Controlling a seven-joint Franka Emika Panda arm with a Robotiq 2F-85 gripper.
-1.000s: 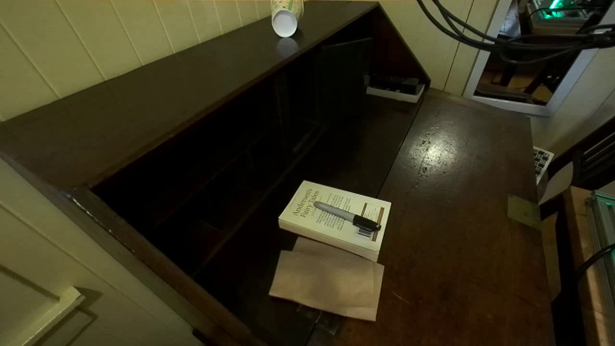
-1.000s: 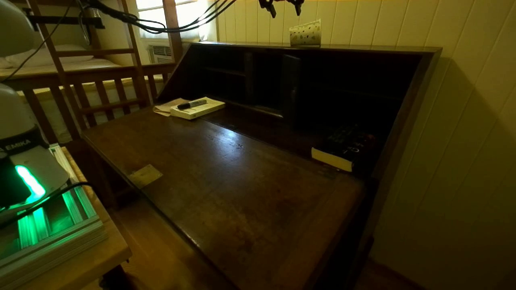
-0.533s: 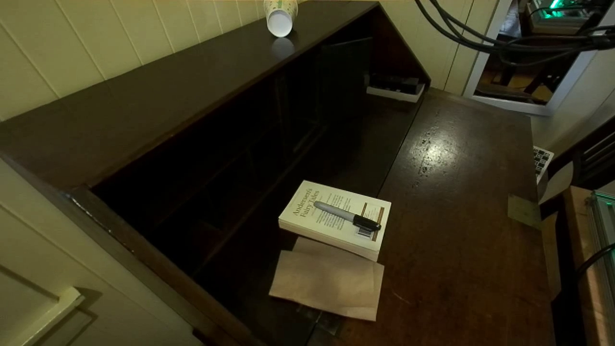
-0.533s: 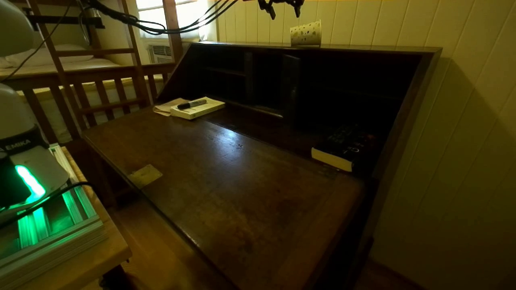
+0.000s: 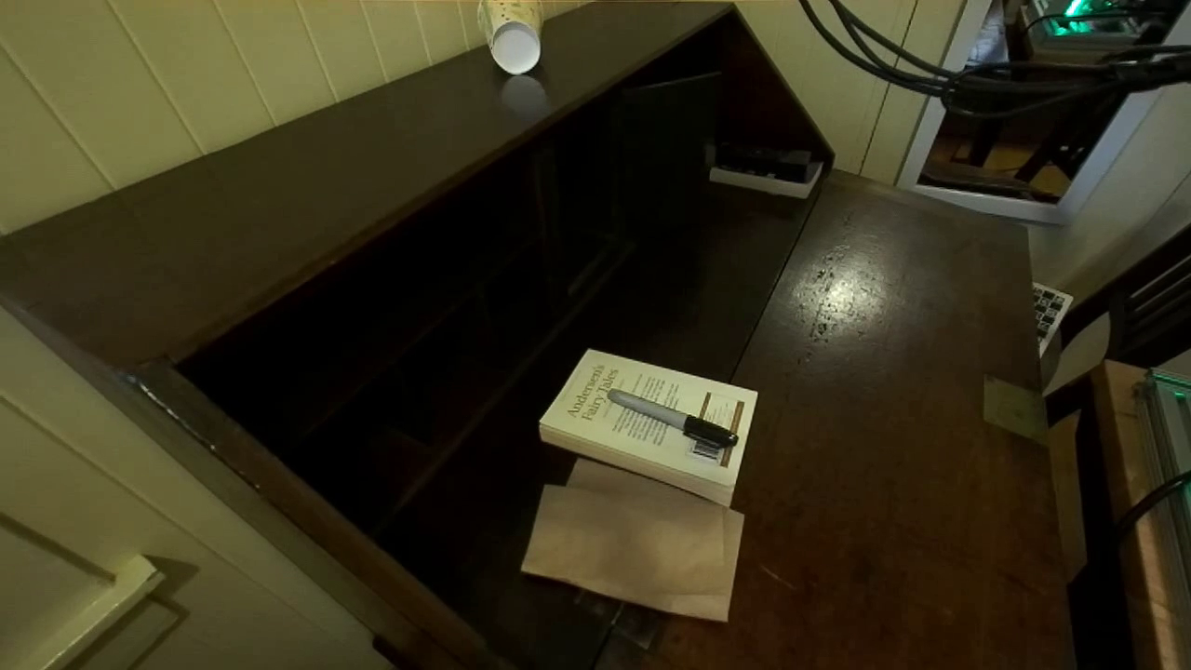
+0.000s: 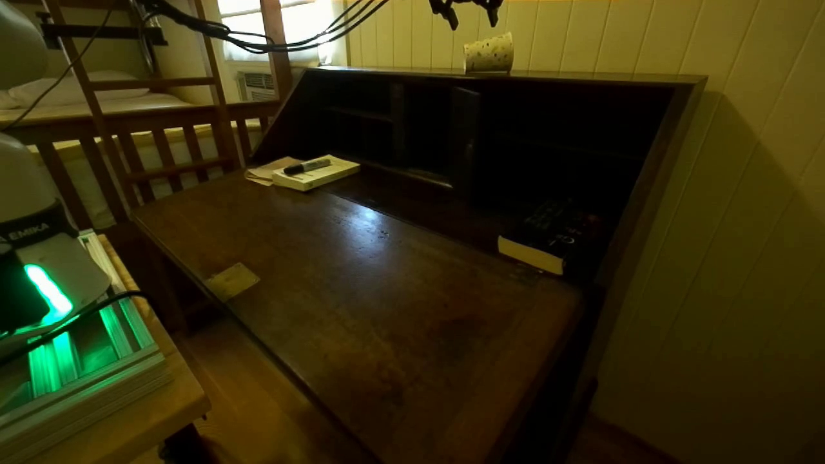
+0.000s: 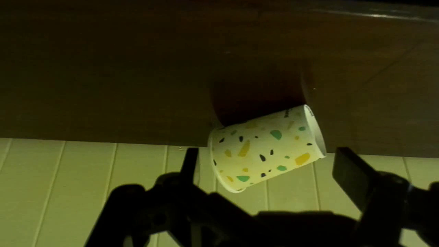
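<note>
Since the earlier frames, the patterned cup [image 5: 511, 26] has shifted toward the panelled wall [image 5: 288, 74], and the gripper [image 6: 474, 24] has moved a little to the right in the exterior view that shows it. Lying on its side, the cup rests on the upper ledge [image 5: 307, 186] above the worktop [image 5: 884, 484], near the wall; whether the two touch I cannot tell. Its long axis runs mostly lengthwise along the ledge, slightly aslant, with the wide, rimmed mouth set nearer the wall than the narrower base. That base points toward the end where the pale book [image 5: 642, 445] lies, so its round white face shows in an exterior view; the mouth points the opposite way, toward the end with the dark book [image 6: 548, 238]. As the wrist view has it, the mouth is at left and the base at right, the base end higher in the picture. Spread wide, the gripper's fingers [image 7: 351, 175] are apart from the cup, which appears between them from the wrist, while an exterior view places them above it. Lower down, a grey marker [image 5: 656, 411] with a black cap lies across the pale book, and brown paper sheets [image 5: 633, 544] lie right beside that book
</note>
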